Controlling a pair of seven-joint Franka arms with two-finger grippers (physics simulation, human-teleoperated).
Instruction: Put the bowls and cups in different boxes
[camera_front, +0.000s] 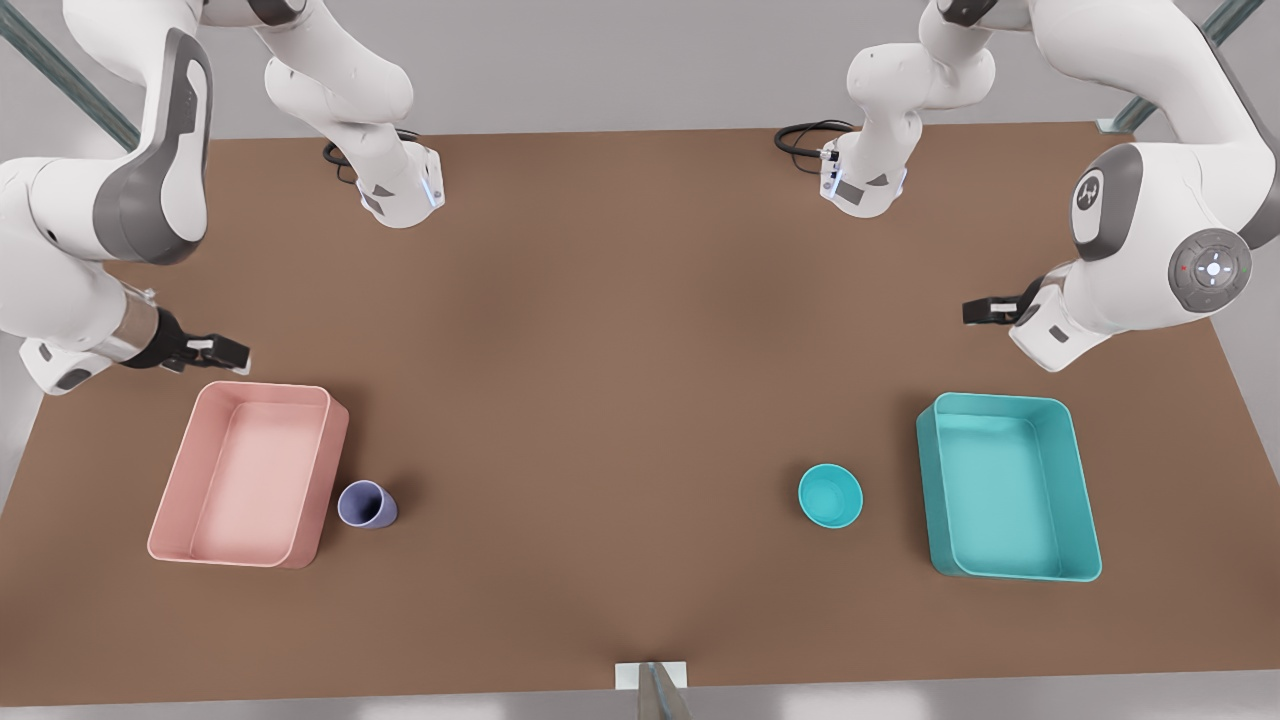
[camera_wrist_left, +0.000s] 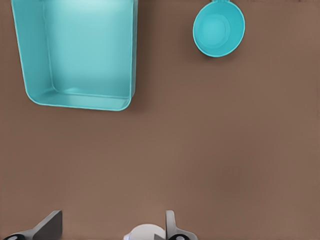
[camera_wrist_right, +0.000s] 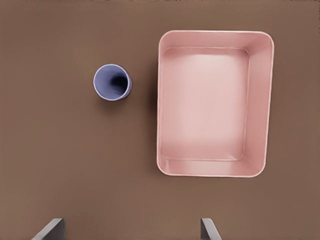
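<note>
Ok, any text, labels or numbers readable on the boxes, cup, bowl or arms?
No readable words or numbers.
Arm at the front view's right: round logo, a symbol without legible letters.
Same arm: button disc, icons too small to read.
Pink box, teal box, cup, bowl: plain.
Left gripper above the teal box, right gripper above the pink box: no legible marks.

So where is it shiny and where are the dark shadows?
Front view: a dark shadow lies right of the cup. Right wrist view: a bright patch glows on the pink box floor. Left wrist view: glare on the teal box floor, a shadow beside its wall.
</note>
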